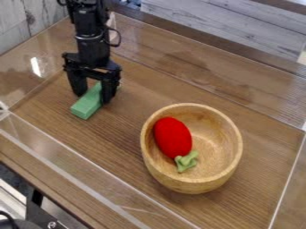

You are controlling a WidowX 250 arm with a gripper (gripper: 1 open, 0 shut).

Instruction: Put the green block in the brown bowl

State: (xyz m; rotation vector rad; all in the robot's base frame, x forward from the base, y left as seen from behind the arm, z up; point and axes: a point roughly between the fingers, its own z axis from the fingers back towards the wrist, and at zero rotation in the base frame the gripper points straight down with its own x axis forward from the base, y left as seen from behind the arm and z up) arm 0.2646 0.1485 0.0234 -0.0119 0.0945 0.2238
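Table edge: clear raised rim (pixel 72 174) runs along the near side, from 9 o'clock down toward 5 o'clock of the frame.
Green block (pixel 86 105): flat on the wooden table (pixel 227 80), left of centre, at about 10 o'clock from the bowl and well apart from it. Long axis runs from near-left to far-right. Near end fully visible; far end sits under the claw.
Gripper (pixel 92 86): black, pointing straight down, directly over the far end of the green block. Claw released, jaws spread wide, one finger on each side of the block's far end. Whether the fingertips touch the block or the table cannot be told.
Arm: black column rising from the gripper toward 12 o'clock, out of the top of the frame.
Brown bowl (pixel 223 131): round, wooden, thick rim, upright on the table at about 4 o'clock from the gripper, right of centre.
Red vegetable (pixel 173 136): lies inside the bowl, on its left half, long axis running near to far.
Green stem (pixel 187 162): at the near end of the red vegetable, against the bowl's inner wall at about 6 o'clock.
Block status: on the table, outside the bowl, not lifted.
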